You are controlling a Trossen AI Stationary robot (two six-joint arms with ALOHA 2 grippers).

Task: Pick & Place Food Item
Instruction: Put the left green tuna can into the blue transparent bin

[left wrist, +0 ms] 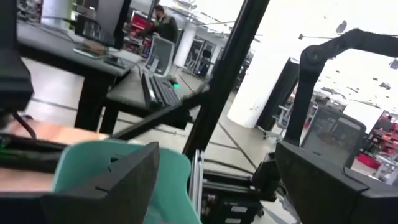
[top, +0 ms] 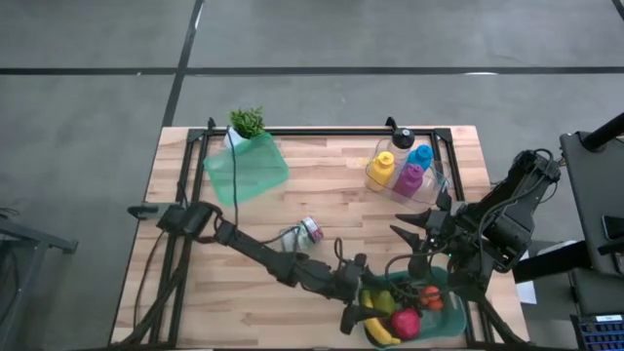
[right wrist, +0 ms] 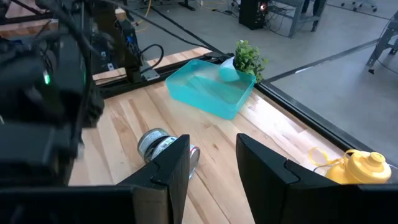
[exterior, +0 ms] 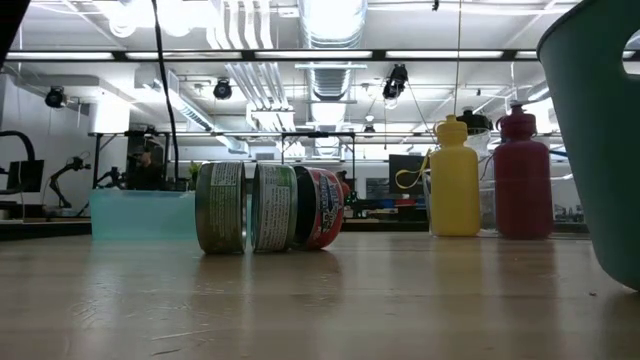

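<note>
1. The left gripper [top: 363, 314] hangs over the left rim of the green basket [top: 450, 327] at the near right corner of the wooden worktop [top: 322, 185]; its jaws stand apart, holding nothing.
2. Inside the basket lie the food items: a banana [top: 378, 331] along the near left side, a red apple [top: 406, 323] beside it, a green fruit [top: 384, 301] just behind, and small orange-red pieces [top: 429, 296] toward the right.
3. The right gripper [top: 426, 234] sits just beyond the far rim of the basket, on the right side of the worktop; in the right wrist view its jaws [right wrist: 211, 168] are a narrow gap apart with nothing between them.
4. Three round tins [top: 300, 233] lie on their sides touching each other near the middle of the worktop, left of the basket.
5. At the far right stand four bottles close together: yellow [top: 381, 169], blue [top: 419, 157], magenta and a clear one with a black cap.
6. At the far left a clear teal tray [top: 246, 168] lies tilted, with a small potted plant [top: 247, 124] at its far corner.
</note>
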